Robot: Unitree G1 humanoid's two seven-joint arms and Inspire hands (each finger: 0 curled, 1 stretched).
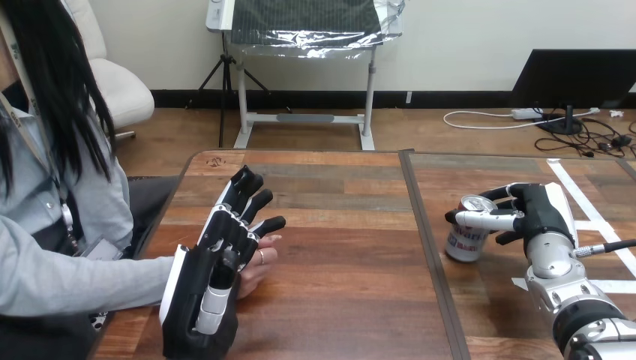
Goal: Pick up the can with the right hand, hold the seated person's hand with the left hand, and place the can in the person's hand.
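A silver can (463,241) with blue and red print stands on the right half of the wooden table (345,247). My right hand (536,214) is at its right side, with the thumb across the can's front near the rim and the fingers curled round behind its top. At the left, my left hand (217,262) lies over the person's hand (262,262), its fingers straight and pointing away from me. The person's hand rests on the table under mine, and its fingertips show past my palm. I do not see my fingers or thumb curled round it.
A dark seam (424,247) runs front to back between the two table tops, just left of the can. White tape strips (592,217) cross the table's right part. The person's grey-sleeved forearm (67,281) comes in from the left edge.
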